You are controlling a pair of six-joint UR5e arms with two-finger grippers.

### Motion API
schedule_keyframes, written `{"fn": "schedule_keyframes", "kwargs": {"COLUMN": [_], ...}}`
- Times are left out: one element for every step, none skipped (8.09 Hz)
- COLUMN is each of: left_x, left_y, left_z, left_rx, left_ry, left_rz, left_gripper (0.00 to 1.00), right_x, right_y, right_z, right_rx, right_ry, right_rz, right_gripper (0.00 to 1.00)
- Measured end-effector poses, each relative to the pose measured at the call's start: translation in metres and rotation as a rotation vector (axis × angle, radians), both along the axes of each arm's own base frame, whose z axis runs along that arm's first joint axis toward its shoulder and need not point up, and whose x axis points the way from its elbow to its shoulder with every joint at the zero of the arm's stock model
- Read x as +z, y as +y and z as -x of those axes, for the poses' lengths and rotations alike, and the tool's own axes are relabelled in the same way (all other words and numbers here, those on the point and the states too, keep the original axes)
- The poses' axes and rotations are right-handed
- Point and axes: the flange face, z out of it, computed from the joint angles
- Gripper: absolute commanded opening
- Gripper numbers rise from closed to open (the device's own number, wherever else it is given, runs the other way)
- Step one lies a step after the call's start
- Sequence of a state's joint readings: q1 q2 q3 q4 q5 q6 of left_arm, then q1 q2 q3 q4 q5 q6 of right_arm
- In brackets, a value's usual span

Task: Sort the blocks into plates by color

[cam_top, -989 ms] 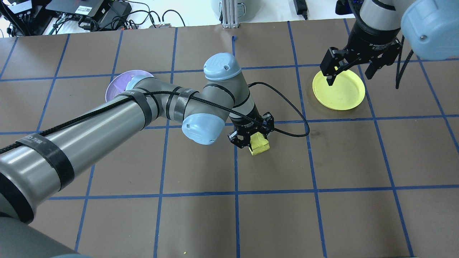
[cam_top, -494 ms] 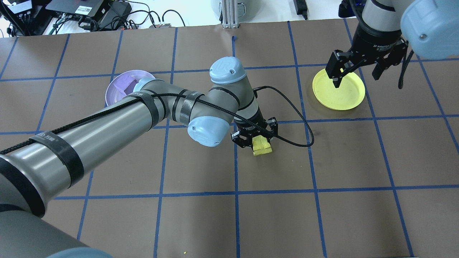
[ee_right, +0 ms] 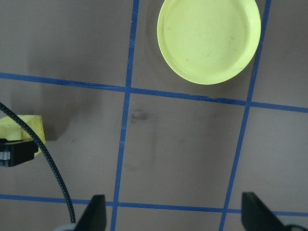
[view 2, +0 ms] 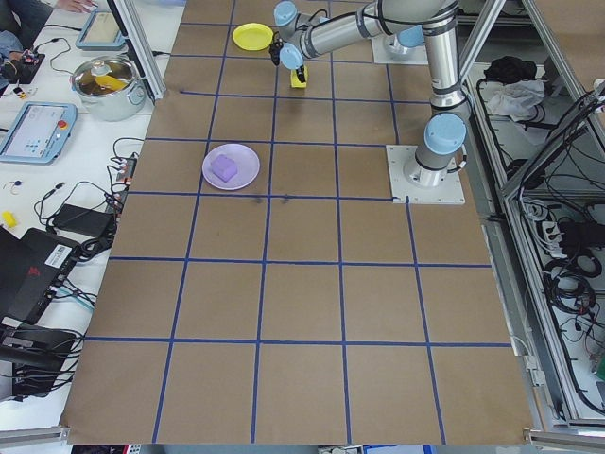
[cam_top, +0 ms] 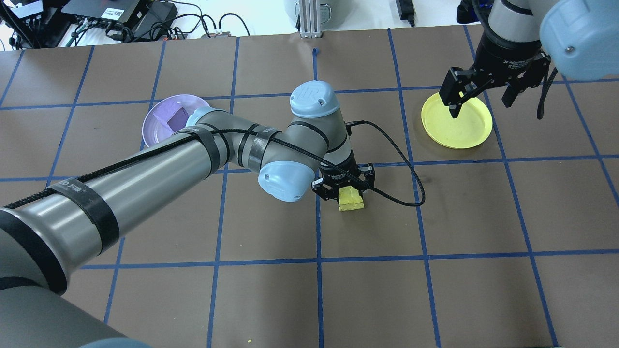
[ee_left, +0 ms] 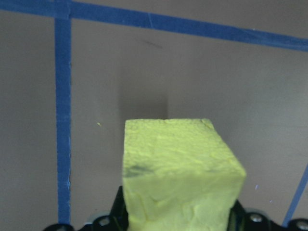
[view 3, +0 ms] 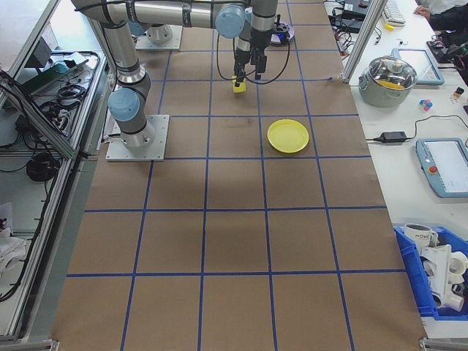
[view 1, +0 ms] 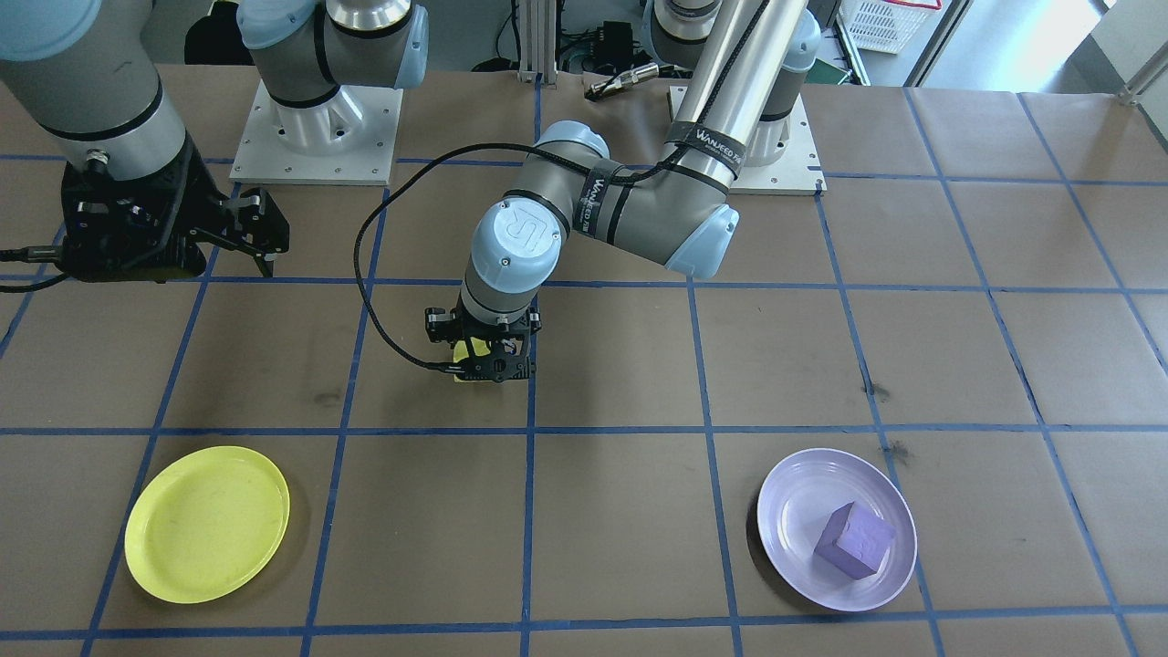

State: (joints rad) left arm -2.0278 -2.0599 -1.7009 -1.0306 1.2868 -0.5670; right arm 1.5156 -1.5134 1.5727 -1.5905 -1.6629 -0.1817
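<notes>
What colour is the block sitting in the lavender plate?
Purple. The block in the lavender plate shows best in the front-facing view.

Table (cam_top: 483,232): brown paper cover, blue tape grid. Yellow block (cam_top: 351,199) at centre. Yellow plate (cam_top: 457,121) at 2 o'clock; lavender plate (cam_top: 152,126) at 10 o'clock.

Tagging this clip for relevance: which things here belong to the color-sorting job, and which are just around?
Job: yellow block, held by left gripper; purple block in lavender plate; empty yellow plate.
Around: steel pot, tablets, blue bin.
</notes>
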Motion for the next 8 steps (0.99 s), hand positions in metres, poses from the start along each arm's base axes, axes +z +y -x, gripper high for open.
{"fn": "schedule_keyframes", "kwargs": {"left_x": [0.008, 0.026, 0.049, 0.078, 0.113, 0.147, 0.177, 0.204], "left_y": [-0.003, -0.015, -0.035, -0.055, -0.076, -0.101, -0.123, -0.137], "left_z": [-0.002, -0.011, -0.028, -0.047, -0.07, -0.112, -0.169, -0.235], "left_rx": [0.004, 0.024, 0.06, 0.092, 0.097, 0.094, 0.073, 0.006], "left_ry": [0.005, 0.016, 0.026, 0.031, 0.039, 0.044, 0.049, 0.031], "left_rz": [0.014, 0.036, 0.055, 0.068, 0.094, 0.118, 0.157, 0.22], "left_gripper": [1.0, 1.0, 1.0, 1.0, 1.0, 1.0, 1.0, 1.0], "right_x": [0.0, -0.001, -0.001, 0.0, 0.002, 0.001, -0.005, -0.017], "right_y": [0.0, -0.001, -0.001, -0.002, -0.005, -0.006, -0.004, 0.0], "right_z": [0.0, 0.0, 0.0, -0.001, -0.001, -0.003, -0.007, -0.016], "right_rx": [0.0, 0.002, 0.012, 0.023, 0.049, 0.072, 0.08, 0.058], "right_ry": [-0.001, -0.002, -0.004, -0.007, -0.01, -0.013, -0.023, -0.061], "right_rz": [0.0, -0.001, 0.0, 0.006, 0.029, 0.042, 0.039, 0.027], "right_gripper": [1.0, 1.0, 1.0, 1.0, 1.0, 1.0, 1.0, 1.0]}}
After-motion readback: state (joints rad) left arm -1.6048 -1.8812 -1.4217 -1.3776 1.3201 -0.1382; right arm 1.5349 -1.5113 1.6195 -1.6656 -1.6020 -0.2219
